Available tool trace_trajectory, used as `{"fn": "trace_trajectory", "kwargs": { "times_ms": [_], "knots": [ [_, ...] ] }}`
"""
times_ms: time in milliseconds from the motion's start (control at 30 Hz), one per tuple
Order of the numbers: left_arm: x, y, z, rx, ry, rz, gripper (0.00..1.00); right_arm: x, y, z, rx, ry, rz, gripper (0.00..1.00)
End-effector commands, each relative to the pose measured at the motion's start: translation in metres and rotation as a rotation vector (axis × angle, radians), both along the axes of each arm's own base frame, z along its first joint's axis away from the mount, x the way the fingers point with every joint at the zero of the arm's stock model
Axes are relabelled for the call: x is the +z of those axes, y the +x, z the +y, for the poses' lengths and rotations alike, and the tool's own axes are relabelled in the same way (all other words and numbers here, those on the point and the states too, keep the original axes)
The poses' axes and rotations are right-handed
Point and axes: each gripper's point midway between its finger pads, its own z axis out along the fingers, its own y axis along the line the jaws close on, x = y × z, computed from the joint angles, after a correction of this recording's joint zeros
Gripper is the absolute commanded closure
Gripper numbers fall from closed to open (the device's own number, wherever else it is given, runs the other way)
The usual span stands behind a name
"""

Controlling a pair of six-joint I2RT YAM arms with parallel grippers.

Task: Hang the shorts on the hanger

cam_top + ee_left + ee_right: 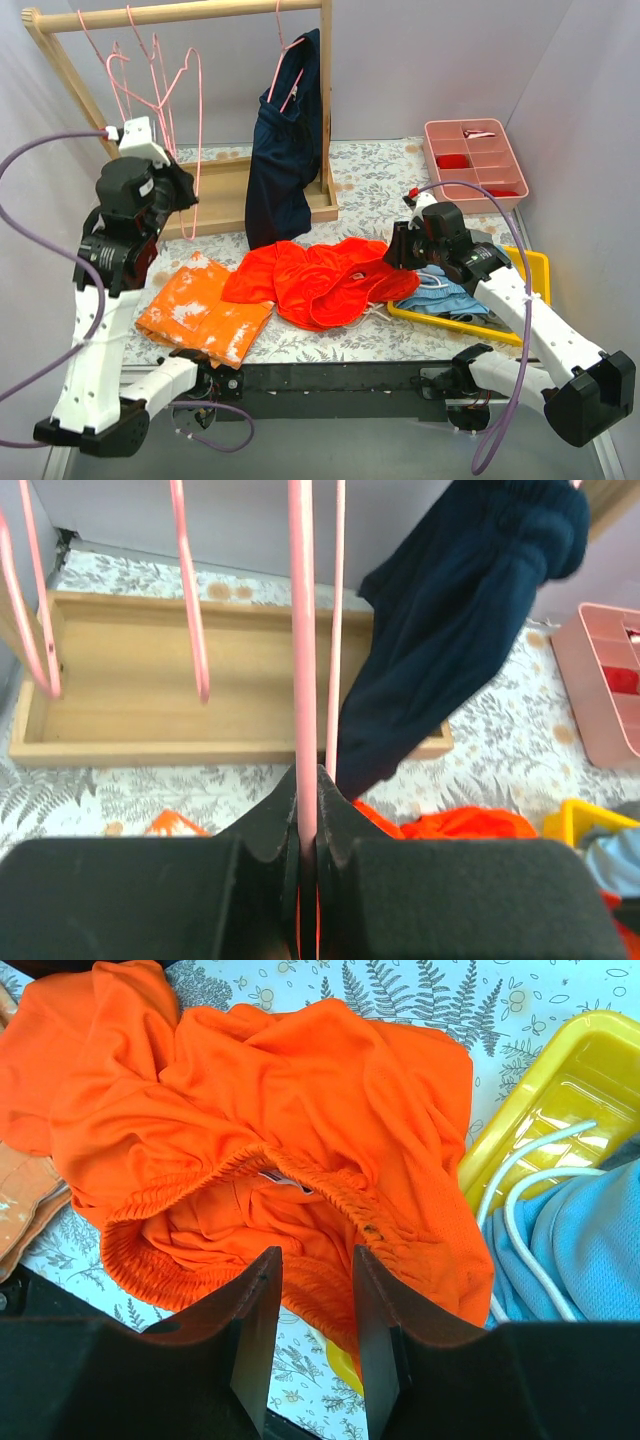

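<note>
The red-orange shorts (325, 280) lie crumpled on the table between the arms, waistband open toward the right arm; they fill the right wrist view (270, 1130). My right gripper (398, 250) (312, 1270) is open just above the waistband's near edge, touching nothing. My left gripper (190, 190) (308, 790) is shut on the thin pink hanger (197, 140) (302, 630), holding one wire of it in front of the wooden rack. Most of the hanger rises above the gripper; only its lower end reaches down in front of the rack's base.
A wooden rack (190, 15) holds other pink hangers (120, 70) and a dark navy garment (290, 140). A speckled orange cloth (205, 305) lies front left. A yellow tray (530, 265) with blue cloth (445, 295) and a pink compartment box (475, 160) stand on the right.
</note>
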Motion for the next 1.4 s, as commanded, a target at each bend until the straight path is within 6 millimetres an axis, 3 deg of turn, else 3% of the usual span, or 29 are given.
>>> {"fn": "trace_trajectory", "kwargs": {
  "times_ms": [0,100,133,233,367,500,633,800,900,1167,1367],
  "knots": [
    [0.004,-0.048,-0.006,-0.076,-0.062,-0.027,1.00,0.006,0.002,0.003,0.015,0.015,-0.024,0.58],
    [0.011,-0.068,-0.018,-0.167,-0.093,-0.075,1.00,0.005,0.000,0.000,0.009,0.007,-0.015,0.58],
    [0.021,-0.085,-0.027,-0.236,-0.108,-0.121,1.00,0.005,0.000,-0.001,0.006,0.003,-0.016,0.58],
    [0.042,-0.109,-0.052,-0.416,-0.131,-0.218,1.00,0.009,-0.002,-0.007,-0.019,-0.010,-0.025,0.57],
    [0.040,-0.114,-0.082,-0.606,-0.147,-0.194,1.00,0.015,-0.006,-0.017,-0.070,-0.006,-0.044,0.52],
    [0.014,-0.102,-0.110,-0.735,-0.206,-0.064,1.00,0.014,-0.011,-0.028,-0.122,-0.010,-0.054,0.47],
    [-0.010,-0.104,-0.139,-0.818,-0.206,0.041,1.00,0.007,-0.016,-0.037,-0.169,-0.016,-0.051,0.46],
    [-0.070,-0.117,-0.162,-0.871,-0.142,0.222,1.00,-0.004,-0.020,-0.044,-0.205,-0.028,-0.029,0.46],
    [-0.098,-0.124,-0.169,-0.877,-0.078,0.301,1.00,-0.006,-0.020,-0.045,-0.212,-0.037,-0.022,0.46],
    [-0.142,-0.147,-0.174,-0.897,0.010,0.439,1.00,-0.007,-0.016,-0.047,-0.231,-0.053,-0.011,0.46],
    [-0.164,-0.178,-0.180,-0.908,0.044,0.542,1.00,0.004,-0.007,-0.043,-0.234,-0.053,-0.024,0.45]
  ]
}}
